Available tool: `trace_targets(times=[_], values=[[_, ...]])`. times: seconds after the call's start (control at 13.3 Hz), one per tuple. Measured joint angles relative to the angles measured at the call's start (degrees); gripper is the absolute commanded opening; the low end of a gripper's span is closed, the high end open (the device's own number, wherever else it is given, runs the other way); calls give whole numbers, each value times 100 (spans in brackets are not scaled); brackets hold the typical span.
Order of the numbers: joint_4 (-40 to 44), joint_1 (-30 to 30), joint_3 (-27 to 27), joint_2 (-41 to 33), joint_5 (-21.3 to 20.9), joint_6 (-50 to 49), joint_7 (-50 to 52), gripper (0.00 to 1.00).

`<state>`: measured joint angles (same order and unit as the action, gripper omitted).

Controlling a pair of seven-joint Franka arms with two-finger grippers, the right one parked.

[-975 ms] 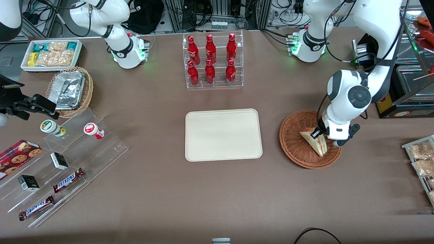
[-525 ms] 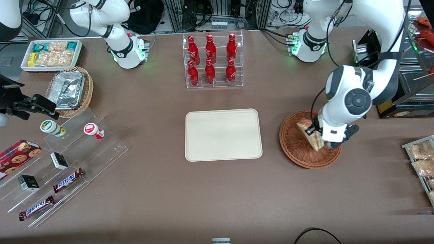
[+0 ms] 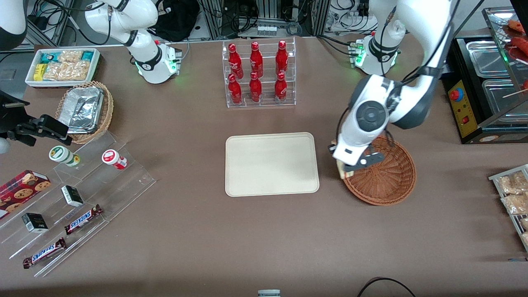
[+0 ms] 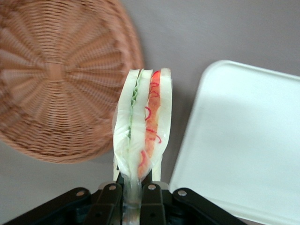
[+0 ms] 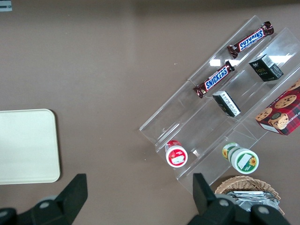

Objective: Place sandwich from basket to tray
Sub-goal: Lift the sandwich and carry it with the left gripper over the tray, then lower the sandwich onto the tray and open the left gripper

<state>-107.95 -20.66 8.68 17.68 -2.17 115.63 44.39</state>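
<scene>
Gripper (image 3: 342, 165) raised over basket (image 3: 387, 185) rim on the side facing the tray (image 3: 272, 163), sandwich (image 3: 340, 170) mostly hidden under it. Basket otherwise bare; tray mid-worktop, nothing on it.

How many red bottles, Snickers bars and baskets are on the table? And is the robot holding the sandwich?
Red bottles: 6
Snickers bars: 2
Baskets: 2, the reddish-brown basket and the tan basket with foil trays
Total: 10
Yes, the gripper, between the reddish-brown basket and the tray, is shut on the sandwich.
</scene>
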Motion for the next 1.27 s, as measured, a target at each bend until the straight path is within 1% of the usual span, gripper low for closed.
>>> trace_targets(times=[0.38, 0.75, 0.9, 1.12, 1.27], values=[[968, -699, 1, 952, 8, 20, 471, 4], [1845, -1317, 2, 1731, 8, 55, 1227, 4], [1995, -1458, 2, 1899, 8, 349, 1441, 4], [2009, -1645, 2, 2089, 7, 792, 1620, 4], [2017, -1696, 2, 2166, 7, 915, 1651, 4]])
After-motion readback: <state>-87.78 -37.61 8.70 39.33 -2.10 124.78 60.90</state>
